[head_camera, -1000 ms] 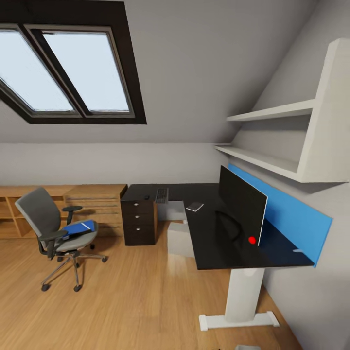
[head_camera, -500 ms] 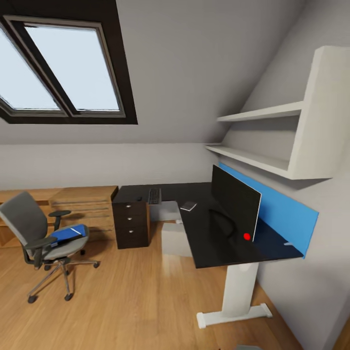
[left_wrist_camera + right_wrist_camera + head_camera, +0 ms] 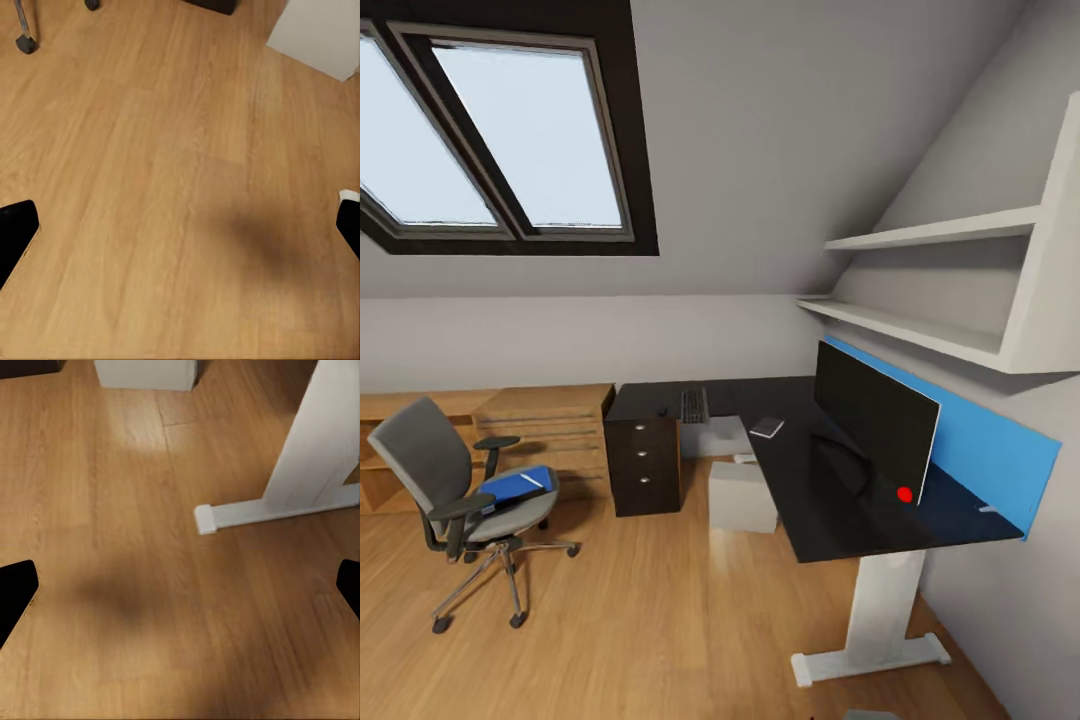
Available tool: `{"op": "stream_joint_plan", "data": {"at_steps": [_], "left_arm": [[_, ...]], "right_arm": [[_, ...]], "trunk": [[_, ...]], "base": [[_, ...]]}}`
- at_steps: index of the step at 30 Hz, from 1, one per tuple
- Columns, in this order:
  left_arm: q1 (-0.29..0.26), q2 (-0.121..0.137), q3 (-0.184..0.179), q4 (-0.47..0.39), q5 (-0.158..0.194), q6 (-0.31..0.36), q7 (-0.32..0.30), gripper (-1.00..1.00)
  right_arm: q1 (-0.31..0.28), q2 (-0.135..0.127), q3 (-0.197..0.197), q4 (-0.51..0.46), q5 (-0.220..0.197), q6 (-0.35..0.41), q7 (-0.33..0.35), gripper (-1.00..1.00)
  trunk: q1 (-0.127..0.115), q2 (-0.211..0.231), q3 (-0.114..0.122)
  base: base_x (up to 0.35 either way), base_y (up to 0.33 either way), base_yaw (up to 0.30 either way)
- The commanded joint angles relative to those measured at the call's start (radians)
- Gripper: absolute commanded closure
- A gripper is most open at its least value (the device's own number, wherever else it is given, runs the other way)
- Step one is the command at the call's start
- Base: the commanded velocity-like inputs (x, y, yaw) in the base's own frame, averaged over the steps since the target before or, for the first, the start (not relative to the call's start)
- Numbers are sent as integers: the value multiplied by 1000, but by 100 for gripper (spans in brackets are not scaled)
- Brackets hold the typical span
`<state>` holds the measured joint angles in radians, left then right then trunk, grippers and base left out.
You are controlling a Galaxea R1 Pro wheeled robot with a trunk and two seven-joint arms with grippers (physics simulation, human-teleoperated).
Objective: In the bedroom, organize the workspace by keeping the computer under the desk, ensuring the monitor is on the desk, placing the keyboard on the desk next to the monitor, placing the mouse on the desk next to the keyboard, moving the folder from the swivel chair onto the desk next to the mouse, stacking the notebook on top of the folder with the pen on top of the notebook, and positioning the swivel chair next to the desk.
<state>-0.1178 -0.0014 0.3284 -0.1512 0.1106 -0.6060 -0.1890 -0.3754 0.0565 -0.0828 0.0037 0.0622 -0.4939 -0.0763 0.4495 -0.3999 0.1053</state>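
A grey swivel chair stands on the floor at the left, with a blue folder on its seat and a thin white pen lying on the folder. The black L-shaped desk carries the monitor, a small notebook, the keyboard and the mouse at its far end. The white computer sits on the floor under the desk. My left gripper and right gripper hang open over bare wooden floor, holding nothing.
A dark drawer unit stands under the desk's far end, with low wooden cabinets to its left. White shelves hang above the desk. The desk's white leg and foot are close to my right gripper. A skylight sits in the sloped ceiling.
The whole picture has shifted sideways, left and then back to the right, so the camera has moved. Chair, desk and the things on them keep their places.
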Motion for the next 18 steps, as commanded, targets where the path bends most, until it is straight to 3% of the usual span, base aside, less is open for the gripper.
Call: {"op": "stream_joint_plan", "data": {"at_steps": [1,10,18], "left_arm": [[0,0,3,1,11,-1,-10,-100],[0,0,3,1,11,-7,-10,-100],[0,0,1,1,10,-8,-12,-100]], "right_arm": [[0,0,-8,1,7,-3,-3,-100],[0,2,-7,2,7,-3,-2,-100],[0,2,-6,4,7,-3,-1,-100]], "trunk": [[1,-1,0],[1,-1,-4],[1,-1,-5]], "base": [[265,230,72],[285,207,119],[292,214,24]]}}
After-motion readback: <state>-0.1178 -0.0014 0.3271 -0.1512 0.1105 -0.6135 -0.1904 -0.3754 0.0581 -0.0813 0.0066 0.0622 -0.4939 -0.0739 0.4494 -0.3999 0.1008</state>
